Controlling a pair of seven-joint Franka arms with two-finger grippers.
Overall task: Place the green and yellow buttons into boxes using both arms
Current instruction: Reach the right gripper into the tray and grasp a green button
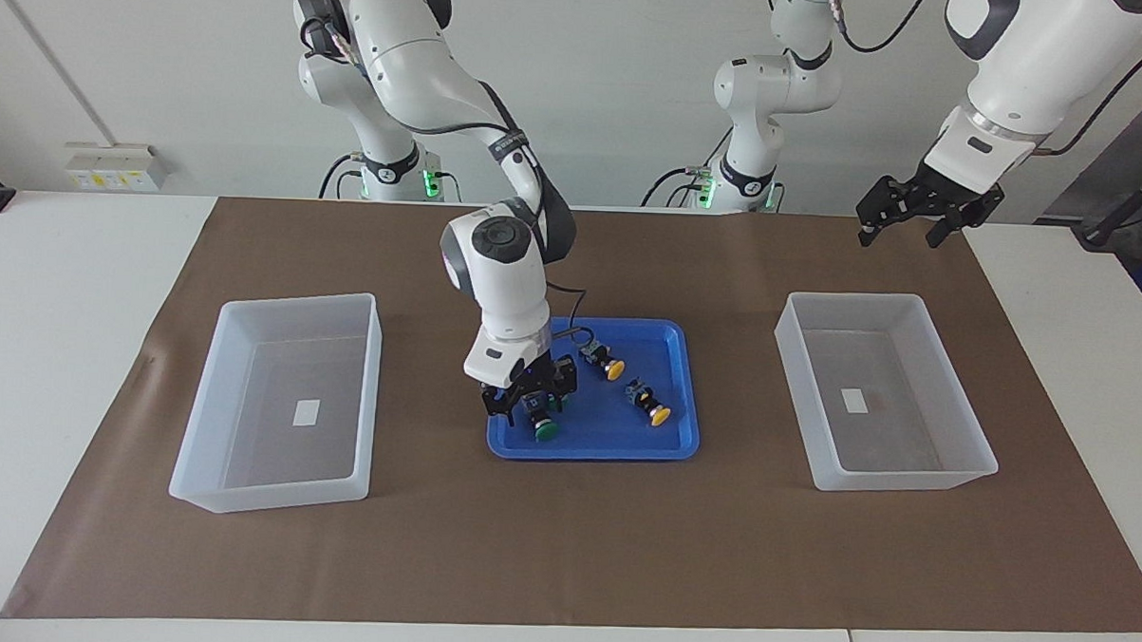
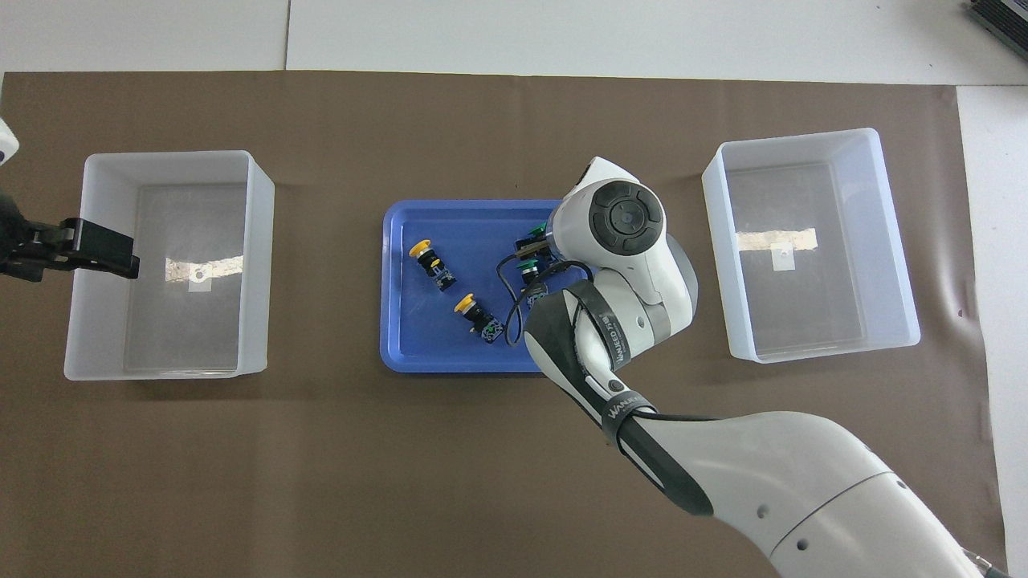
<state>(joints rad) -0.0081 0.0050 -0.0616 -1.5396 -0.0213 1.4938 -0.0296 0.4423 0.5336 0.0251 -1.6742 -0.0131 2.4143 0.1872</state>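
Observation:
Both green and both yellow buttons lie in the blue tray (image 1: 605, 429). My right gripper (image 1: 528, 403) is down in the tray with its fingers open either side of the dark body of a green button (image 1: 545, 432). The second green button (image 2: 529, 269) lies close beside it, mostly hidden by the hand. The yellow buttons (image 1: 615, 368) (image 1: 659, 416) lie toward the left arm's end of the tray, also seen from overhead (image 2: 420, 250) (image 2: 464, 303). My left gripper (image 1: 905, 224) hangs open and waits over one box (image 1: 857, 299). The other box (image 1: 296, 302) holds only its label.
The tray sits mid-table on a brown mat (image 1: 563, 549), between the two boxes (image 2: 165, 156) (image 2: 795, 138). My right arm's wrist and forearm (image 2: 618, 233) cover the tray's end nearest the right arm from overhead. A cable loops from the wrist above the tray.

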